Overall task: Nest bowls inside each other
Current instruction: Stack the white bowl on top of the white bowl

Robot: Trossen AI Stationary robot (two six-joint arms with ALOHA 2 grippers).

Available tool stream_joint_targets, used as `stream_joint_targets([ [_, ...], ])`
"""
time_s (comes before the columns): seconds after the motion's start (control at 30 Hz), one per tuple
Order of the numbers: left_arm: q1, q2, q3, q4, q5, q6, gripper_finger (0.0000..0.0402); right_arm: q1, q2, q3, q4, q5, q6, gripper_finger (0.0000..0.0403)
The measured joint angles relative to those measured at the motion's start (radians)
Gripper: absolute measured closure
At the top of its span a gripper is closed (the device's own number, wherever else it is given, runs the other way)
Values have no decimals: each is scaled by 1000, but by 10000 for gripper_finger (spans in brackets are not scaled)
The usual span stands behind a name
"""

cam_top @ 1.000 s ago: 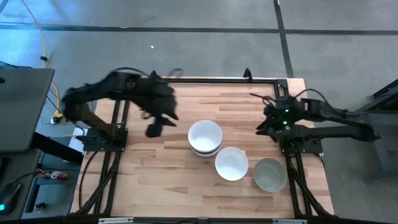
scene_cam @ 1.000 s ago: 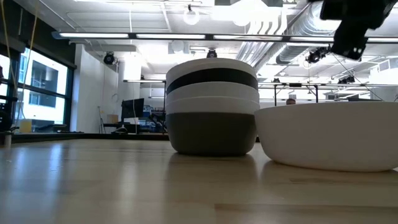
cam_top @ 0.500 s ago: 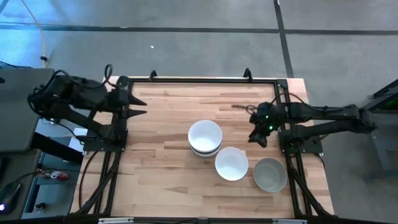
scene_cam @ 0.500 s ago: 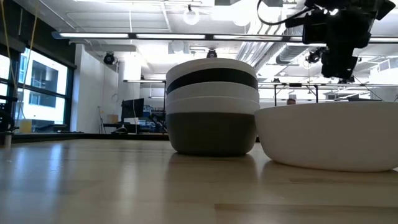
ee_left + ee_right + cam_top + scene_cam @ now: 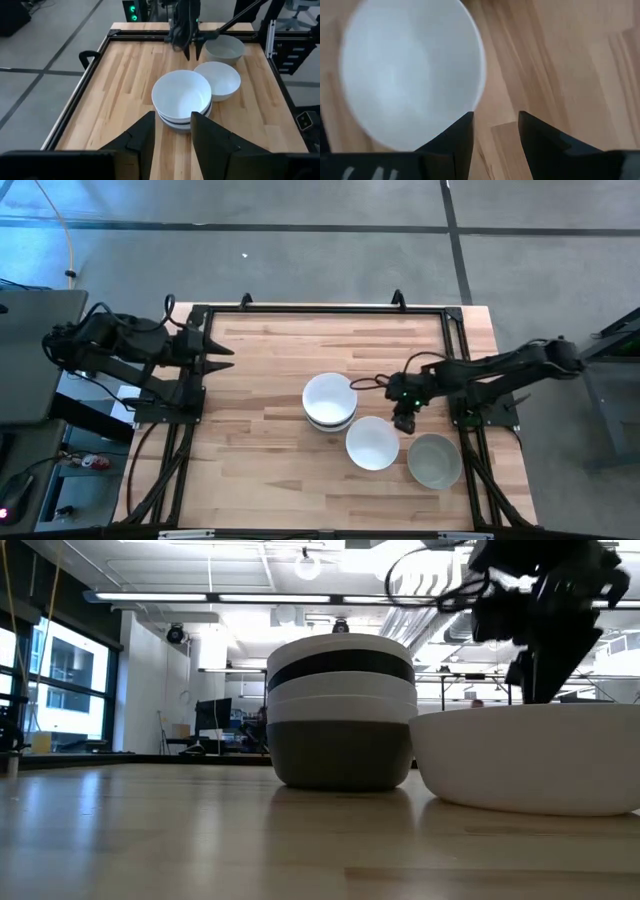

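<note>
A stack of nested bowls [image 5: 330, 402], white on top with black, white and grey below [image 5: 342, 710], stands at mid-table on its grey bottom bowl. A single white bowl [image 5: 372, 443] rests on its base just near-right of the stack. A grey bowl [image 5: 435, 461] rests right of that. My right gripper [image 5: 403, 420] is open, pointing down beside the white bowl's far-right rim [image 5: 470, 65], touching nothing. My left gripper [image 5: 222, 352] is open and empty at the table's left edge.
A black metal frame [image 5: 320, 308] runs along the table's far, left and right edges. Bare wood [image 5: 250, 450] lies left of and nearer than the bowls. The left wrist view shows the stack [image 5: 181, 97], the white bowl [image 5: 217, 80], the grey bowl [image 5: 225, 47] and my right gripper [image 5: 193, 52].
My left arm has drawn back from over the table to its left edge and stays there. My right gripper has gone from the table's right edge toward the left and the near edge and has come down beside the single white bowl. The bowls have not moved.
</note>
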Motion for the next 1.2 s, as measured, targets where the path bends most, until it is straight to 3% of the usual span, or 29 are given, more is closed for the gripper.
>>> stream_joint_targets([
  [0.5,0,-1,-1,5,3,12,288,0,118,1,96,-25,28,258],
  [0.8,0,-1,-1,5,3,25,288,0,115,1,112,-174,7,258],
  [1.2,0,-1,-1,5,3,21,288,19,121,1,171,-166,50,258],
])
